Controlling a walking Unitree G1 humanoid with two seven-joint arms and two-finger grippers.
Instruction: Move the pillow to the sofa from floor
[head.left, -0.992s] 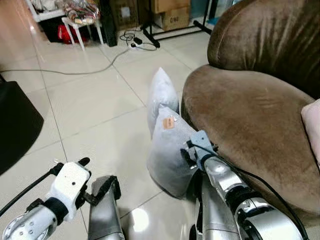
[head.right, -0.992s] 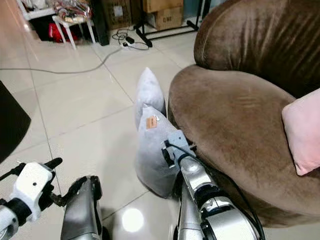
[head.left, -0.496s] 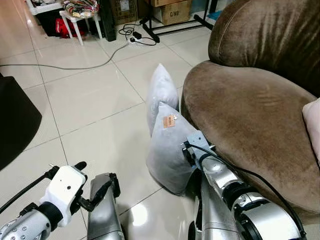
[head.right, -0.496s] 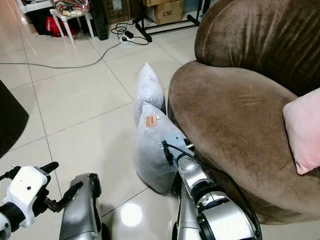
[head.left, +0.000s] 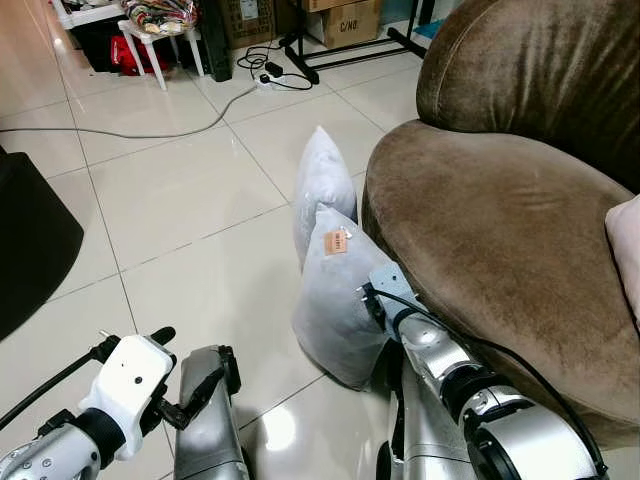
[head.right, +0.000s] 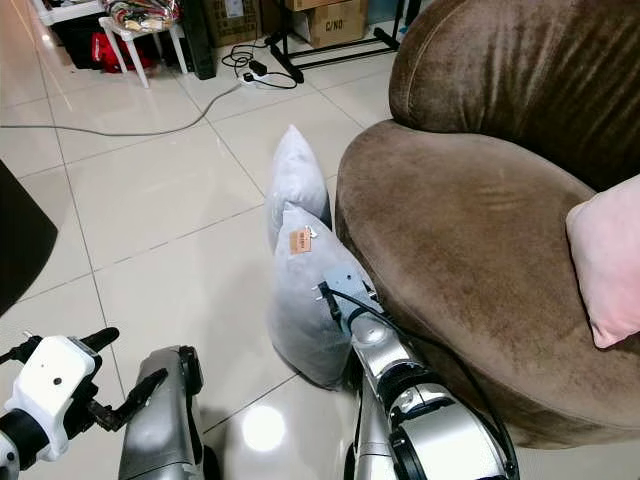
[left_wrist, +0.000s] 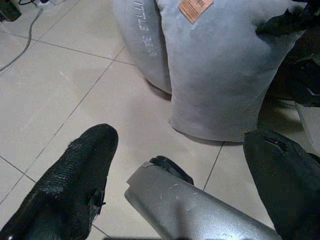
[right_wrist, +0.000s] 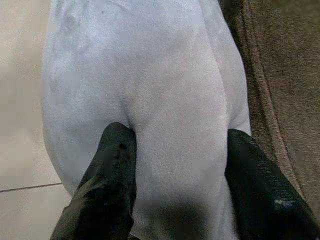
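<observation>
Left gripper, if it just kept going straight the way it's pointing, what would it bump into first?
Probably the near grey pillow standing on the tiled floor. The left gripper is open and aimed at the pillow's lower part, with bare tile between them, though depth is hard to judge.

Two grey pillows on the floor, upright, leaning on the sofa (head.left: 500, 220) front edge — near pillow (head.left: 335, 300) has an orange tag near its top corner, far pillow (head.left: 322, 180) touching just behind it.

A pink cushion (head.right: 607, 262) is lying at the seat's far right. A white cable (head.left: 150, 140) is trailing across the tiled floor (head.left: 180, 210) toward cardboard boxes (head.left: 345, 20).
</observation>
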